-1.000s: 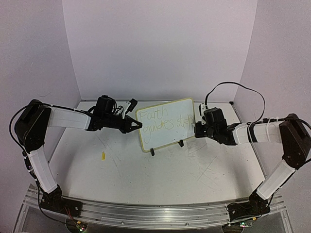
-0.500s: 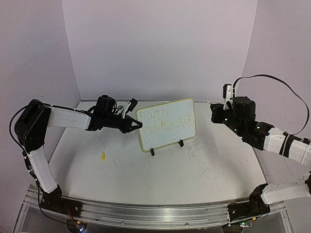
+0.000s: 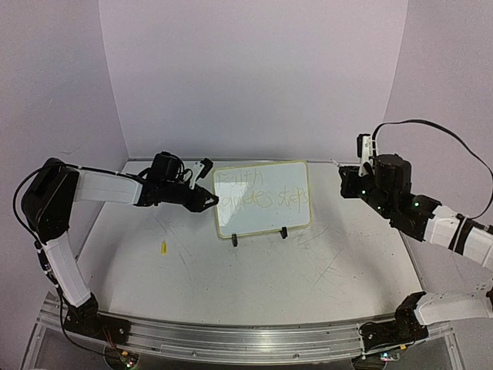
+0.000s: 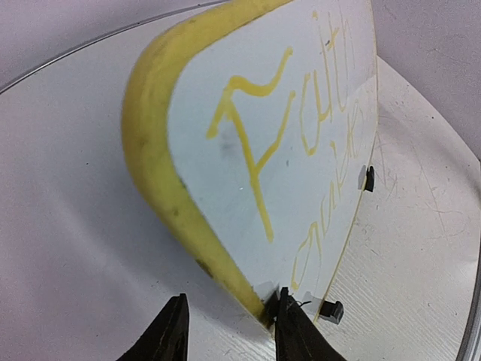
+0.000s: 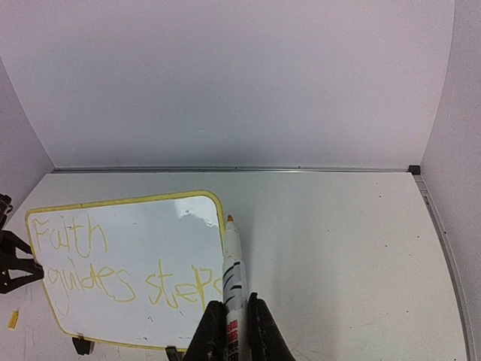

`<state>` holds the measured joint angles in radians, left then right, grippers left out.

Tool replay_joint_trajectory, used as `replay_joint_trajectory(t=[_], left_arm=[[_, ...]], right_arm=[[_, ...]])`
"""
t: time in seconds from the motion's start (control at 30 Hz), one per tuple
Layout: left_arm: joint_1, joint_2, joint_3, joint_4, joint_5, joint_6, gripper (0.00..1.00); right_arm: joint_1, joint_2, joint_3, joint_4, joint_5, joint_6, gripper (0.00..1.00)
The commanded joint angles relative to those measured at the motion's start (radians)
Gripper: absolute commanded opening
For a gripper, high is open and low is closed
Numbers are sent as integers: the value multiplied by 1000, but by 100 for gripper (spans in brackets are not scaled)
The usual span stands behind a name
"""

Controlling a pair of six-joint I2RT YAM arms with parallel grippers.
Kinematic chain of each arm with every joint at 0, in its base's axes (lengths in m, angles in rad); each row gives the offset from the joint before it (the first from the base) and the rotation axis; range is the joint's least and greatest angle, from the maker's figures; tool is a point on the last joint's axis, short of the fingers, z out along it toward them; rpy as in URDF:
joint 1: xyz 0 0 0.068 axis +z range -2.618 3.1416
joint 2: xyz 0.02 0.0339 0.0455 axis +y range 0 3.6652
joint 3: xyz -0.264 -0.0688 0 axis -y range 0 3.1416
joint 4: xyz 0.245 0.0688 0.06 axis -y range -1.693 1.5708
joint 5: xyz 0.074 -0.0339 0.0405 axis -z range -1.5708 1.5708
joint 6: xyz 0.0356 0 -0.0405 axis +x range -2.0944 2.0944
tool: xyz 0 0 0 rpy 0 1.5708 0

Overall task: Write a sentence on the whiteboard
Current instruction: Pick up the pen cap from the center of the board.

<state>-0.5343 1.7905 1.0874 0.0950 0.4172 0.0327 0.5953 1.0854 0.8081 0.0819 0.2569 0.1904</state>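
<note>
The whiteboard [image 3: 262, 202] stands on black clip feet at the middle back of the table. It has a yellow rim and yellow writing that reads "Faith guides steps". My left gripper [image 3: 209, 200] is at its left edge. In the left wrist view the jaws are open [image 4: 231, 297], and the board's rim [image 4: 154, 135] runs down between them to rest against the right finger [image 4: 293, 331]. My right gripper [image 3: 348, 182] hovers to the right of the board, apart from it. It is shut on a white marker [image 5: 234, 278] whose orange tip [image 5: 230, 219] points past the board's right edge [image 5: 220, 226].
A small yellow marker cap [image 3: 163, 247] lies on the table to the front left of the board, also visible in the right wrist view [image 5: 13, 319]. White walls close in the back and both sides. The table surface [image 3: 254, 270] is scuffed with marks.
The right gripper has lifted off the board's right edge and pulled back to the right with the marker. The board has swung from tilted to nearly level and shifted slightly left.
</note>
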Motion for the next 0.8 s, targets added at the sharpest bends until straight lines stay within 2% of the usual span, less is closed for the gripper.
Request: replay_joint_trajectory(t=[0.0, 0.1, 0.17, 0.23, 0.3, 0.4, 0.53, 0.7, 0.77], left_arm=[[20, -134, 13, -64, -108, -24, 43], [20, -264, -74, -79, -159, -116, 46], [20, -351, -153, -79, -199, -246, 49], [17, -422, -255, -93, -162, -398, 64], [13, -493, -312, -182, -203, -512, 70], [15, -574, -330, -404, -349, -700, 71], [14, -516, -265, -665, -398, -805, 67], [14, -376, -205, -741, -429, -755, 66], [15, -311, -174, -759, -467, -725, 61]], right_arm=[[1, -30, -8, 4, -6, -33, 0], [1, 0, 5, -6, -34, -51, 0], [2, 36, 23, -28, -70, -58, 0], [1, 63, 27, -32, -129, -68, 0], [1, 84, 35, -33, -182, -75, 0], [1, 115, 54, -38, -240, -79, 0], [1, 129, 69, -40, -281, -79, 0], [1, 120, 76, -41, -301, -80, 0], [2, 102, 71, -41, -302, -79, 0]])
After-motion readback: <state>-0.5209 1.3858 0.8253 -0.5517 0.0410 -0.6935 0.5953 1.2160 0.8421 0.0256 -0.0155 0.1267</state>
